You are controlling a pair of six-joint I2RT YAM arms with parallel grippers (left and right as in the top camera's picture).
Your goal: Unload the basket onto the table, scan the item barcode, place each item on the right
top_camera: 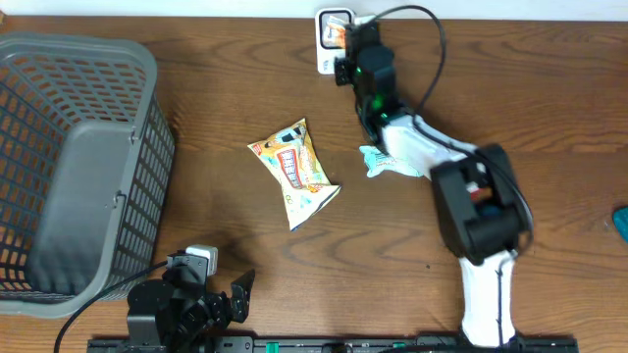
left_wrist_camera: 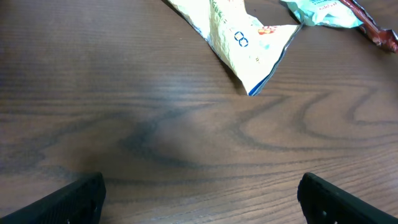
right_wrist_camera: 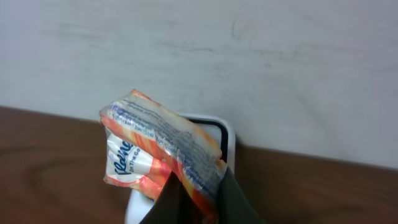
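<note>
The item, an orange-and-white tissue packet (right_wrist_camera: 158, 152), is pinched at its lower end by my right gripper (right_wrist_camera: 199, 202), which is shut on it. The packet stands tilted in front of the white scanner (right_wrist_camera: 227, 140) at the table's back edge. From overhead, the right gripper (top_camera: 345, 51) holds the packet (top_camera: 336, 33) over the scanner (top_camera: 323, 61). No barcode is readable on the packet. Near the front edge, my left gripper (top_camera: 231, 299) is open and low over bare wood, and its wrist view shows the left gripper (left_wrist_camera: 200, 190) with nothing between the fingers.
A yellow snack bag (top_camera: 297, 172) lies mid-table, and its corner (left_wrist_camera: 245, 43) lies ahead of the left gripper. A teal packet (top_camera: 386, 163) sits under the right arm. A grey basket (top_camera: 78, 167) fills the left side. A white wall runs behind the scanner.
</note>
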